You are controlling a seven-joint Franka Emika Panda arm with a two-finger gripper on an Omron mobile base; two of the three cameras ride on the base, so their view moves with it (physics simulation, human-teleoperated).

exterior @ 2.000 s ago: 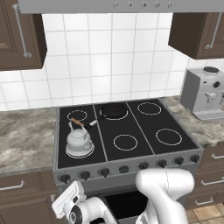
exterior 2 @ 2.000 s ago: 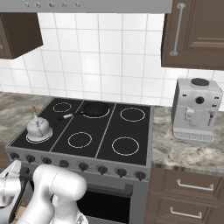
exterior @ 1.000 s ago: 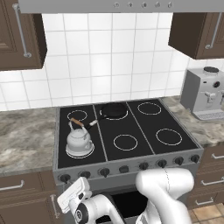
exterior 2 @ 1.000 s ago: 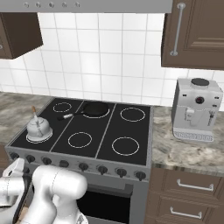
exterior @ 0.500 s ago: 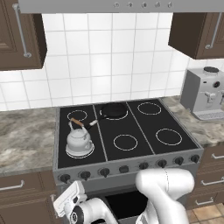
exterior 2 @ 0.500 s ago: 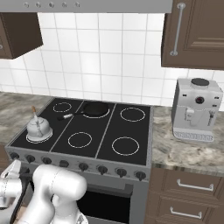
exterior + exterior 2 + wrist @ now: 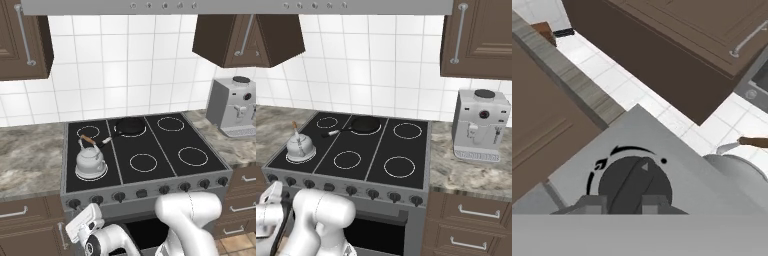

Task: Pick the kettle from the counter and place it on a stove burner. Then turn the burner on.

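Kettle (image 7: 91,162) upright on burner (image 7: 91,171) — spout facing right.

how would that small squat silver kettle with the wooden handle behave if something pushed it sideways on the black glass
The small squat silver-grey kettle looks rigid, probably metal. Its wide flat base on the smooth black glass cooktop suggests it would likely slide rather than tip. A push high on its arched brown wooden handle might rock it.

- White square wall tiles (image 7: 125,75) behind the range, light grey grout lines.
- Dark brown upper cabinets (image 7: 478,37) at both sides, each with a metal bar handle.
- Grey extractor hood (image 7: 150,6) across the top.
- Silver coffee machine (image 7: 478,125) standing against the tiles.
- Drawers (image 7: 471,220) below, fitted with metal pulls.
- Tan floor tiles (image 7: 235,245) at lower corner.
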